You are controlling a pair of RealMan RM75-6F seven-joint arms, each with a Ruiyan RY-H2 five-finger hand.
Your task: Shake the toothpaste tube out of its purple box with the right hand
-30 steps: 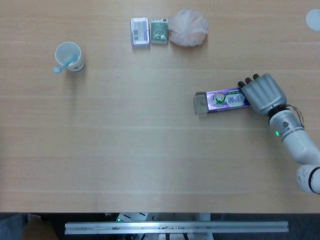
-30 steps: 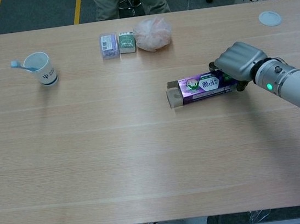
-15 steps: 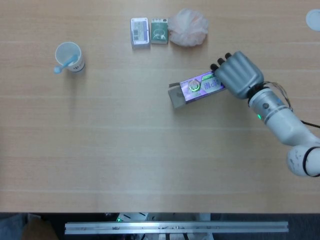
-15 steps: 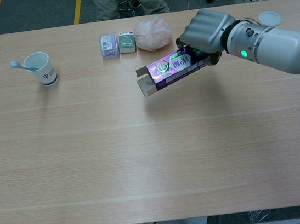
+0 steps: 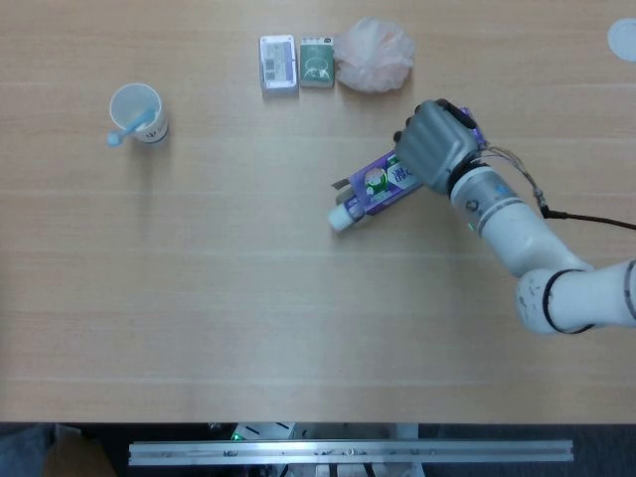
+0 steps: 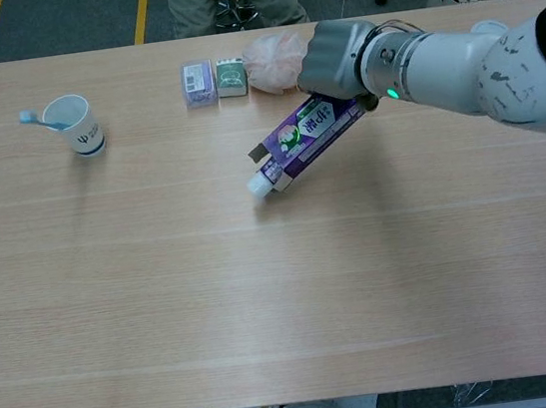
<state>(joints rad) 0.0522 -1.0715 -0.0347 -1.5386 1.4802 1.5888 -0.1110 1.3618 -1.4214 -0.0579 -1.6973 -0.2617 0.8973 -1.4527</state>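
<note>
My right hand (image 5: pixel 434 145) (image 6: pixel 335 59) grips the far end of the purple toothpaste box (image 5: pixel 381 185) (image 6: pixel 306 133) and holds it in the air, tilted steeply with its open end down and to the left. The white cap end of the toothpaste tube (image 5: pixel 343 217) (image 6: pixel 259 183) sticks out of that open end, near or on the table. The box's flaps hang open beside it. My left hand shows in neither view.
A white cup with a blue toothbrush (image 5: pixel 136 112) (image 6: pixel 73 123) stands at the far left. Two small boxes (image 5: pixel 279 63) (image 6: pixel 198 81) and a pink mesh sponge (image 5: pixel 374 54) (image 6: pixel 277 60) lie at the back centre. A white disc (image 6: pixel 491 31) lies at the back right.
My right hand lifted the box off the table, carried it left and tipped its open end downward. The tube's cap end has slid out of the opening.
</note>
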